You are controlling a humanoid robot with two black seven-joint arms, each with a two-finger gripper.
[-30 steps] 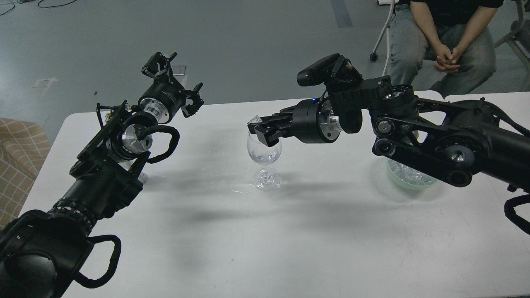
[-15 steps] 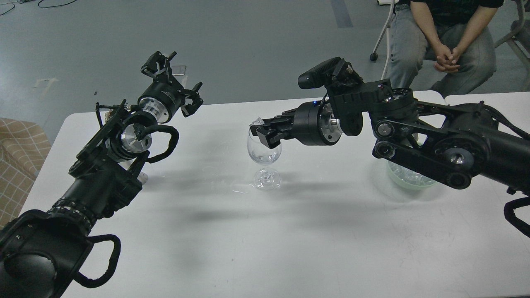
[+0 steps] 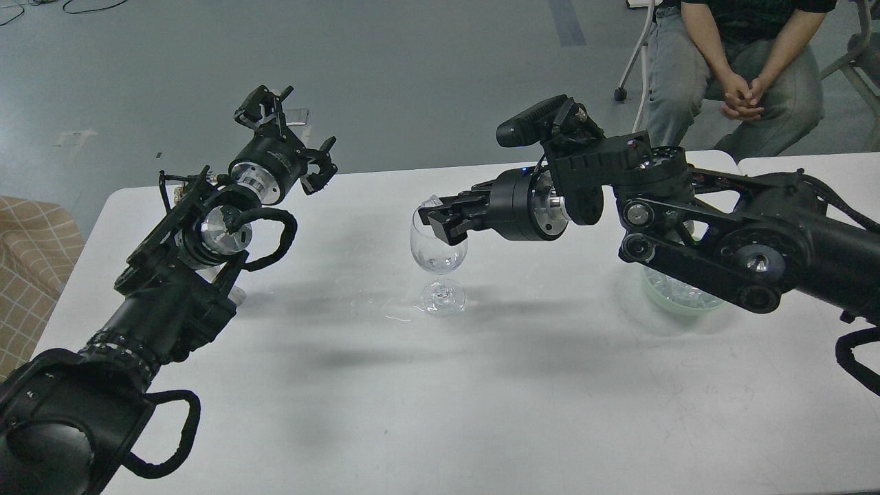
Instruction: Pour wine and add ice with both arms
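A clear stemmed wine glass [image 3: 438, 251] stands upright at the table's middle, with a little colourless wine [image 3: 438, 262] in the bottom of its bowl. My right gripper [image 3: 434, 214] reaches in from the right and sits at the glass's rim. It is shut on one clear ice cube [image 3: 430, 202], held just above the far left of the rim. More ice [image 3: 677, 294] lies in a pale green bowl [image 3: 653, 292] under my right arm, mostly hidden. My left gripper [image 3: 292, 137] is raised above the table's far left edge, fingers spread open and empty.
A small wet patch [image 3: 395, 315] lies on the white table [image 3: 481, 385] left of the glass's foot. A clear object [image 3: 236, 294] sits under my left forearm, mostly hidden. A seated person [image 3: 742, 75] is beyond the far right edge. A checked seat [image 3: 27, 261] stands at the left.
My right gripper has shifted slightly to the right with the ice cube, staying at the glass's rim. The left arm and the glass have not moved.
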